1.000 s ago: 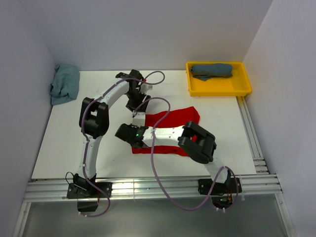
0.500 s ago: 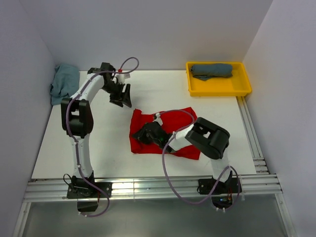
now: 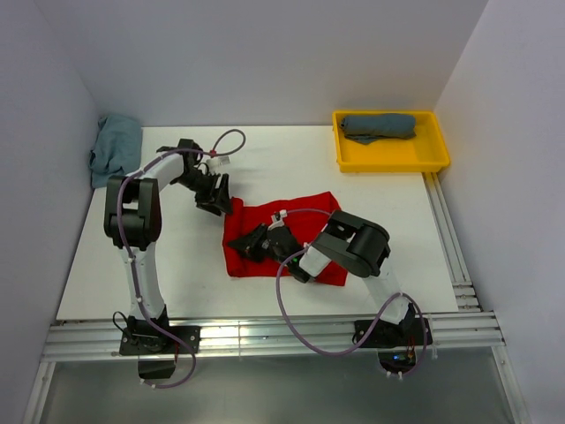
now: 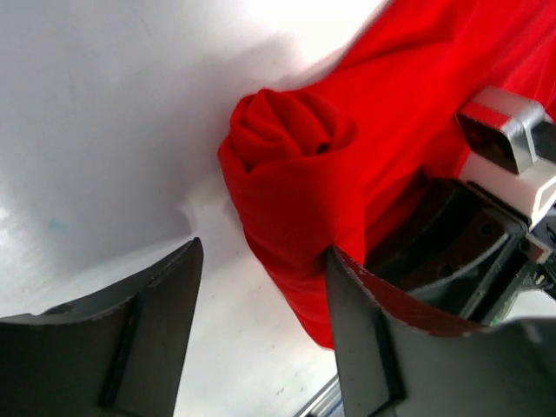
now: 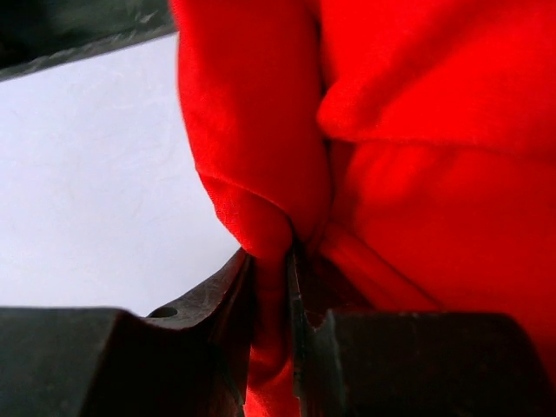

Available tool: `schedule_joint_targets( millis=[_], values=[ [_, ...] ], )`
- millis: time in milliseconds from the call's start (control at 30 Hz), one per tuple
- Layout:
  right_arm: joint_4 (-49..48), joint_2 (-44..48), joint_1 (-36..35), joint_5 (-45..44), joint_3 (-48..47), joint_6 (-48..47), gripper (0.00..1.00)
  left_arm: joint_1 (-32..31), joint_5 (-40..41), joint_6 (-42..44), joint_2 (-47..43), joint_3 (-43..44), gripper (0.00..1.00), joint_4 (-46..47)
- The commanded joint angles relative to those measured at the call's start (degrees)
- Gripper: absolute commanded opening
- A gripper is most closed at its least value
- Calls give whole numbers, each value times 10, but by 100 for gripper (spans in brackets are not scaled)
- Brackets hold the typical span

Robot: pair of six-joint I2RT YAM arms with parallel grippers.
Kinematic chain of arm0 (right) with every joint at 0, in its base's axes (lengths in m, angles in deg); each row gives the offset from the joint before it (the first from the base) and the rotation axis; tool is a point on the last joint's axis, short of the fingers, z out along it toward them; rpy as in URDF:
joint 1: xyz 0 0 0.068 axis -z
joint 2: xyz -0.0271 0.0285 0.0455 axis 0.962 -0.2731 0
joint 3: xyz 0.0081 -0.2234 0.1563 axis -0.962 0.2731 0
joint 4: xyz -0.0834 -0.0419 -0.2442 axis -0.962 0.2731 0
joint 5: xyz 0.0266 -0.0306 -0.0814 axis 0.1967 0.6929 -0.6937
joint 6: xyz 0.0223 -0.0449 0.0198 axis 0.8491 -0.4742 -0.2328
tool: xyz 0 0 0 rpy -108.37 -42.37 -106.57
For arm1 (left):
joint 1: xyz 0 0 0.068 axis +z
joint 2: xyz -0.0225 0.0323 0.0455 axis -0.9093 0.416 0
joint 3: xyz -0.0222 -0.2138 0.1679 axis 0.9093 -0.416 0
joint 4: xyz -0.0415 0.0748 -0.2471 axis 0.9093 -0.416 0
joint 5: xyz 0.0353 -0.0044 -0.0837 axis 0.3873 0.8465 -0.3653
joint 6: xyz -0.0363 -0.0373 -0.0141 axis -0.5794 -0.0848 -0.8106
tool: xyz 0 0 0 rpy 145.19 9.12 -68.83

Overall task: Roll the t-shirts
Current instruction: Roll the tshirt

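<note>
On the table, 1 shirt lies central, left gripper at its far-left corner, right gripper on its left part. A 2nd shirt lies in the tray, far right; a 3rd shirt, far left.

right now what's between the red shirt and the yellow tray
Nothing but bare white table. In the top view, that open stretch separates the red shirt from the yellow tray.

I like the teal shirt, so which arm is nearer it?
Left. Left fingers hang open between teal shirt and red shirt; right fingers pinch the red shirt, farther off.
</note>
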Motion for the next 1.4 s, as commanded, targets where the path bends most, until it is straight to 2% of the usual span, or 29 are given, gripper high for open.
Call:
schedule_joint_targets(
  millis=[0,133,233,267,333,367,467,500,567,600,800,967,1100,1233,1367],
  values=[
    [-68,3,4,7,16,24,16,-3,-25,-8,-1,-7,61,52],
    [-78,2,4,3,31,34,16,-20,-2,-31,-2,-6,53,73],
    [-78,7,4,-6,47,38,22,-34,19,-48,-5,1,35,79],
    [-68,22,4,-8,51,28,27,-45,38,-52,-6,3,25,79],
    [3,45,4,-18,47,8,35,-57,71,-59,-10,10,17,77],
    [33,72,4,-24,45,-3,42,-70,103,-59,-11,13,9,74],
    [184,134,-3,-67,10,-56,52,-94,160,-60,-9,23,1,58],
    [281,147,-6,-80,-5,-84,54,-100,172,-60,-8,26,0,50],
    [383,180,-21,-140,-57,-122,57,-113,198,-60,-7,32,0,43],
    [474,187,-27,-159,-75,-132,59,-116,220,-59,-2,40,0,38],
    [733,184,-82,-316,-233,-196,61,-139,270,-58,17,82,0,0],
    [920,92,-110,-384,-401,-222,58,-158,289,-57,34,106,0,-23],
    [982,53,-122,-426,-461,-227,57,-163,297,-59,44,120,0,-33],
    [948,54,-128,-428,-452,-255,54,-166,300,-59,50,130,0,-40],
    [958,21,-129,-435,-490,-288,53,-169,298,-61,55,142,4,-49]
  ],
)
